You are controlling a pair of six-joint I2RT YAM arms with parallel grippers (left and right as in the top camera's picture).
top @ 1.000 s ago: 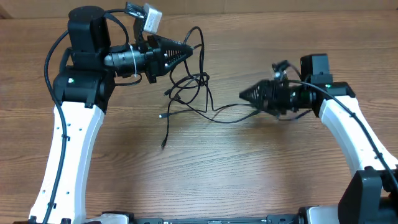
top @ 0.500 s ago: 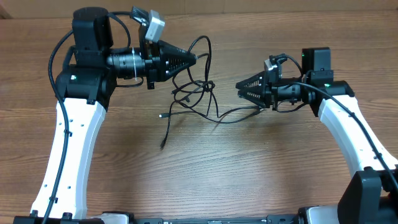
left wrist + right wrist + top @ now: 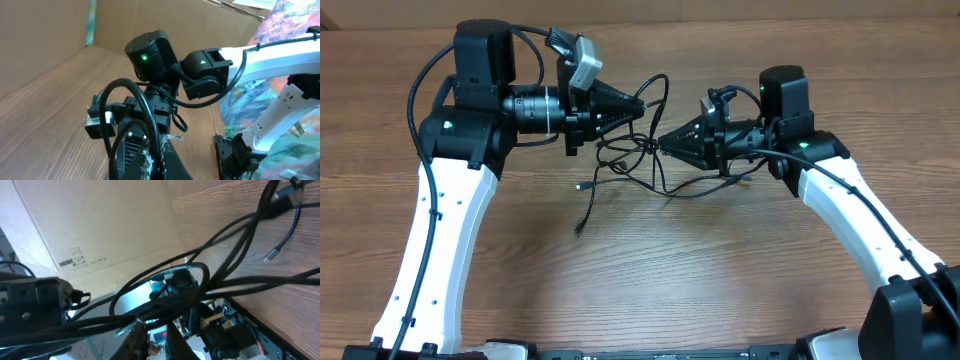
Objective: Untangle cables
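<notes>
From above, the thin black flexible cables (image 3: 638, 150) hang as a loose knot above the brown wood-grain table (image 3: 720, 270), midway between the two white-and-black arms, well toward the far edge. The black tapered left gripper (image 3: 640, 104) points in from the left, its jaws pressed together on a strand that arches up into a tall loop behind the tips. The black right gripper (image 3: 663, 142) points in from the right, its jaws drawn narrow, and its tip touches the knot's right side. This view shows the free ends: one short cord with a small silver plug (image 3: 580, 186) and a longer dark tail (image 3: 582, 232) trail toward the near left, while another strand sags in a curve under the right gripper. The right wrist view gives what the overhead cannot: several strands cross right at the fingertips, apparently pinched there, and fan out toward the wood, with a silver-tipped end hanging free at the right and a plain brown cardboard panel (image 3: 100, 240) behind. The left wrist view looks straight at the right arm's green-lit joints (image 3: 150, 55). A black loop stands close to the lens, and it is not clear whether it belongs to the tangle. The grip itself sits too low in the frame to make out.
</notes>
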